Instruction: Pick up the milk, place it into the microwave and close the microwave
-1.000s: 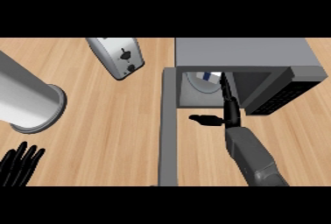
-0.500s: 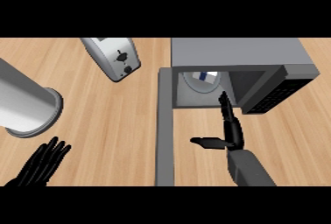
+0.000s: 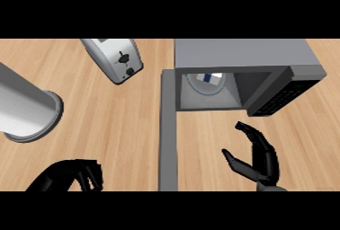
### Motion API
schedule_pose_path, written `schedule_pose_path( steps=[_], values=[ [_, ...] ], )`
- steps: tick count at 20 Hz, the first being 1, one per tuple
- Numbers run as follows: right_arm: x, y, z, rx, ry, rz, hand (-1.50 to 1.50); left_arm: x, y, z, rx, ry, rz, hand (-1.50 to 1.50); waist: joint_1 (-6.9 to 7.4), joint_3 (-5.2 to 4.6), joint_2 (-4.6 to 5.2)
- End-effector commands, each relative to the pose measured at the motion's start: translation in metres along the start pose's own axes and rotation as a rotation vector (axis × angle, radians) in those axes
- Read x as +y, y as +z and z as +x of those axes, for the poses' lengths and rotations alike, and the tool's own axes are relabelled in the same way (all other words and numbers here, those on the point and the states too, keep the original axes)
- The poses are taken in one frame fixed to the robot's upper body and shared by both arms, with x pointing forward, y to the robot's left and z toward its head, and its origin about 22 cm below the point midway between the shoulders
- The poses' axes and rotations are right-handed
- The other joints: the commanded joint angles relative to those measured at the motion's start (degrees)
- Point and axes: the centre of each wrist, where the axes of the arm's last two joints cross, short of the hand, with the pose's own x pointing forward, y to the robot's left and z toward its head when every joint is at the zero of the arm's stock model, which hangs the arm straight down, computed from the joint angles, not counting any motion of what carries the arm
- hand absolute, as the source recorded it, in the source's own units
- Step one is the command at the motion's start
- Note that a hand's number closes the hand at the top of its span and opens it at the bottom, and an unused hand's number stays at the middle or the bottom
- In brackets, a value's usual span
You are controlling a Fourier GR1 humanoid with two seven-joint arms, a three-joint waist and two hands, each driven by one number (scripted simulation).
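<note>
While the milk (image 3: 211, 79) sits inside the open microwave (image 3: 242, 56) on the counter (image 3: 119, 117), the right robot hand (image 3: 260, 157) hangs released before it; the left robot hand (image 3: 69, 176), farther left, is clenched on nothing.

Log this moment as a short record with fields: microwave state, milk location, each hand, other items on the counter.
microwave: door open, swung out toward the lower edge of the view
milk: inside the microwave cavity, on the turntable plate
right hand: open, holding nothing, on the counter side in front of the microwave opening
left hand: at the lower left edge, fingers curled, holding nothing
other items: toaster left of the microwave; grey cylinder at the left edge
task step left: door not yet closed
</note>
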Motion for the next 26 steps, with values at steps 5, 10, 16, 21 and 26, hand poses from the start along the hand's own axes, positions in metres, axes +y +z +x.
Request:
schedule_pose_path(
  steps=[5,10,16,21,26],
  values=[
    [-0.039,0.018,0.059,-0.013,-0.017,-0.066,-1.5,-0.027,-0.067,-0.017,0.008,-0.124,-0.096,1.5,0.68,0.04,0.4],
    [-0.056,0.028,0.087,-0.042,0.003,-0.094,-1.5,-0.048,-0.116,-0.021,0.001,-0.158,-0.185,1.5,0.45,0.04,0.47],
    [-0.074,0.021,0.113,-0.068,0.045,-0.053,-1.5,-0.1,-0.152,-0.037,-0.043,-0.262,-0.278,1.5,-0.03,0.03,0.56],
    [-0.08,0.021,0.12,-0.116,0.034,-0.034,-1.5,-0.127,-0.171,-0.064,0.082,-0.272,-0.338,1.5,-0.26,0.05,0.72],
    [-0.073,0.018,0.15,-0.151,-0.017,0.026,-1.5,-0.156,-0.18,-0.076,0.16,-0.288,-0.336,1.5,-1.64,0.0,0.8]
  ],
)
